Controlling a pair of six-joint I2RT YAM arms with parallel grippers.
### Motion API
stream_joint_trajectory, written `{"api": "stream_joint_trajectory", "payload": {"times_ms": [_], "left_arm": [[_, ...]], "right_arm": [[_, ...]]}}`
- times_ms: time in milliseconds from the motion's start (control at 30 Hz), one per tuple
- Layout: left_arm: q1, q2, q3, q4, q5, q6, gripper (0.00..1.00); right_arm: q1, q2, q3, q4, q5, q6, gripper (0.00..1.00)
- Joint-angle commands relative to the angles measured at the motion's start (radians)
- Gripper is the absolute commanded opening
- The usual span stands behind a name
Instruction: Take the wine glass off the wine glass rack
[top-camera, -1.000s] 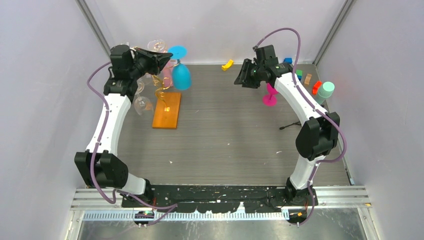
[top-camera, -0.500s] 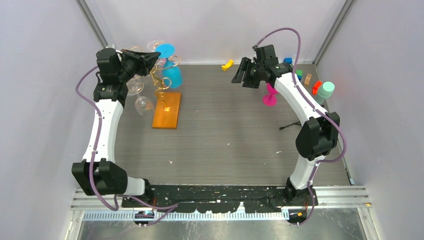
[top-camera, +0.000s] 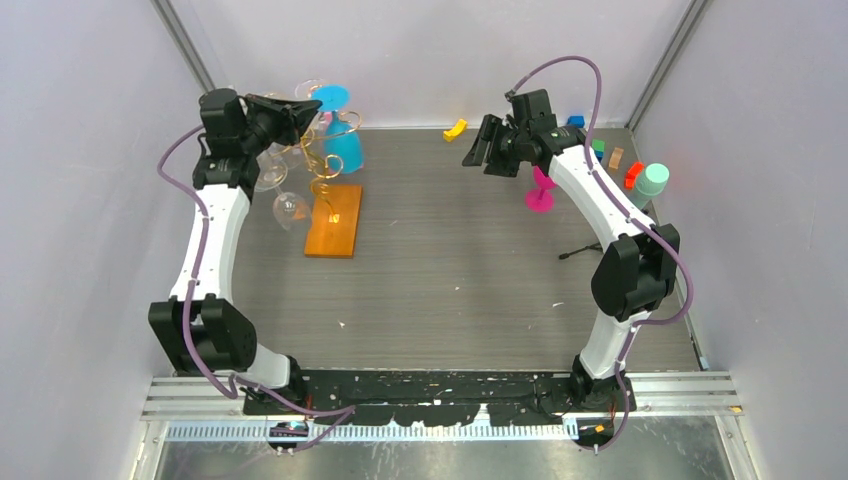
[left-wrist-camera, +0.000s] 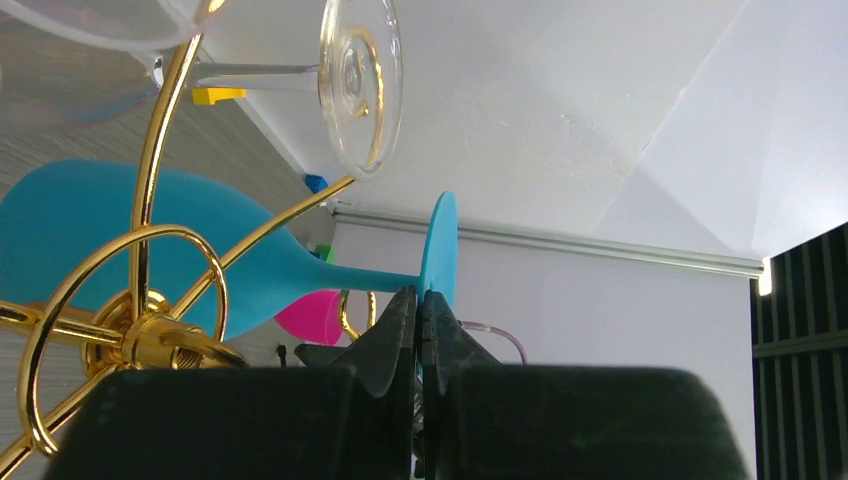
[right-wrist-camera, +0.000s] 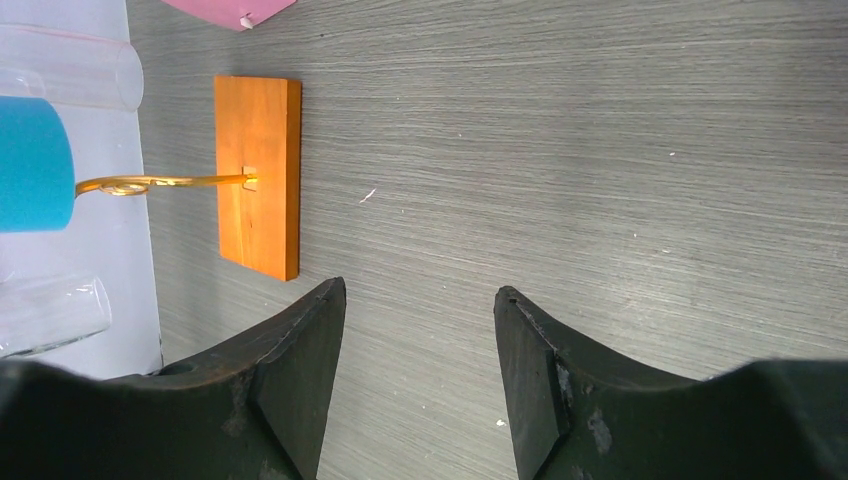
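Item: wine glass rack (top-camera: 322, 170), standing in the far-left corner region of the tabletop (top-camera: 450, 270). Its orange wooden base (top-camera: 334, 220) lies flat, long axis running from the near edge toward the far edge, slightly slanted; the gold wire arms (left-wrist-camera: 150, 300) rise from the middle of the base and curl outward. Item: blue wine glass (top-camera: 345, 148), hung on the rack's right side, foot uppermost and bowl mouth toward the tabletop, long axis close to upright; the exact tilt cannot be told. Item: clear wine glass (top-camera: 288, 210), hung inverted on the rack's left side, low, near the base. Item: left pincer (left-wrist-camera: 420, 295), fingers closed on the blue glass's foot, tips just beside the blue stem where it meets the foot. Item: right pincer (right-wrist-camera: 420, 320), jaws wide and holding nothing, above bare tabletop near the far edge, well apart from the rack. Item: pink wine glass (top-camera: 540, 192), beside the right arm.
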Motion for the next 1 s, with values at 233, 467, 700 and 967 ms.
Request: {"api": "stream_joint_trajectory", "payload": {"times_ms": [233,467,700,967], "left_arm": [[-0.008,0.092,0.154,0.144,0.114,0.014,0.00],[-0.039,0.136,0.190,0.139,0.141,0.044,0.00],[-0.097,0.165,0.236,0.193,0.191,0.015,0.00],[-0.145,0.173,0.248,0.369,0.191,-0.195,0.00]], "right_arm": [[0.002,-0.073,0.001,0.040,0.009,-0.004,0.62],[0.002,-0.095,-0.017,0.068,-0.007,-0.004,0.62],[0.002,-0.147,-0.065,0.165,-0.112,0.013,0.72],[0.003,-0.174,-0.117,0.490,-0.332,0.290,0.77]]}}
